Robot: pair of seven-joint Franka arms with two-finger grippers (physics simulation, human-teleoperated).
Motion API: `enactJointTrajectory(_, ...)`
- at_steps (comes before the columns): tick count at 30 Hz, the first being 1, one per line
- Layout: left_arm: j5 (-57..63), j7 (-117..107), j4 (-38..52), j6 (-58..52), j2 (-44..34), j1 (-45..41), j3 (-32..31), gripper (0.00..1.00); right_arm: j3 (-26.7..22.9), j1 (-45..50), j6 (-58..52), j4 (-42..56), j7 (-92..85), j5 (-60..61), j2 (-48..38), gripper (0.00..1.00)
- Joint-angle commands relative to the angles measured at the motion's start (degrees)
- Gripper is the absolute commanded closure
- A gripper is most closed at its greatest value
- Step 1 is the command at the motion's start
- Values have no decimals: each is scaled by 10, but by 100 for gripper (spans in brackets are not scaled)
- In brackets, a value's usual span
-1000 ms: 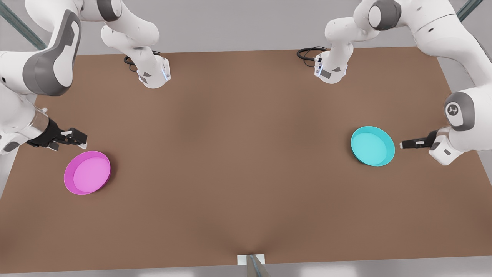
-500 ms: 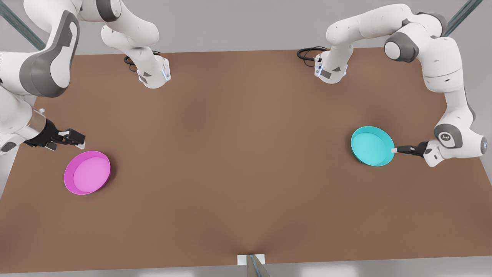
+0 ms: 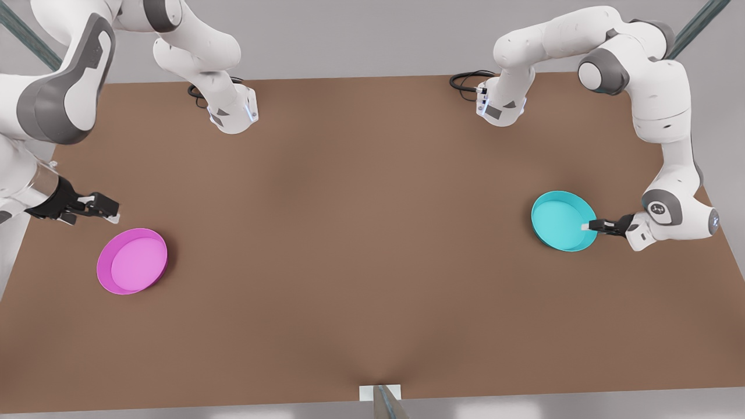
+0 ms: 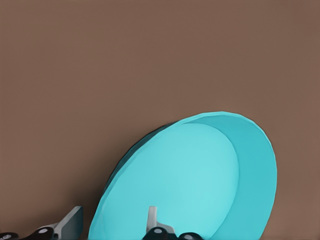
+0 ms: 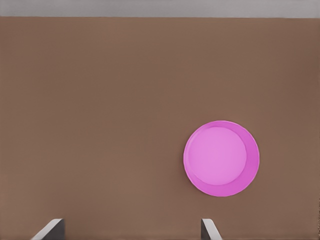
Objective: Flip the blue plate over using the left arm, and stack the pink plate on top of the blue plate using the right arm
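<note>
The blue plate [image 3: 560, 221] rests open side up on the table at the front view's right. My left gripper [image 3: 586, 226] is low at its outer edge, open, with one finger [image 4: 152, 218] inside the dish and the other finger [image 4: 74, 223] outside the rim [image 4: 107, 187]. The pink plate [image 3: 132, 261] lies open side up at the front view's left; in the right wrist view the pink plate [image 5: 221, 158] is seen from above. My right gripper [image 3: 110, 214] hovers just beyond it, open and holding nothing, a little apart from the dish.
The brown table [image 3: 361, 244] stretches wide between the two plates. Both arm bases [image 3: 233, 113] and a black cable loop [image 3: 465, 78] stand at the far edge. A small white bracket [image 3: 379, 393] sits at the near edge.
My left gripper has advanced from beside the blue plate to straddle its rim, and that arm's elbow has dropped. My right gripper has drifted slightly toward the front view's left.
</note>
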Motion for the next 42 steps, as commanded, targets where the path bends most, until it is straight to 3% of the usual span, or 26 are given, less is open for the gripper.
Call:
enactJointTrajectory(1, 0, 0, 0, 1, 0, -1, 0, 54, 0, 1, 0, 0, 0, 0, 0, 0)
enactJointTrajectory(15, 1, -1, 0, 3, 12, -8, 1, 62, 0, 0, 1, 0, 1, -1, 1, 0)
enactJointTrajectory(18, 1, -2, 0, 2, 13, -8, 1, 72, 0, 1, 1, 0, 1, -1, 1, 0)
enactJointTrajectory(30, 5, -27, 4, -15, 1, -22, 2, 77, 0, 1, 2, 0, 2, -1, 1, 0)
enactJointTrajectory(42, 99, -198, 40, -90, -79, -145, 1, 79, -3, 1, 2, 0, 2, 0, 1, 0)
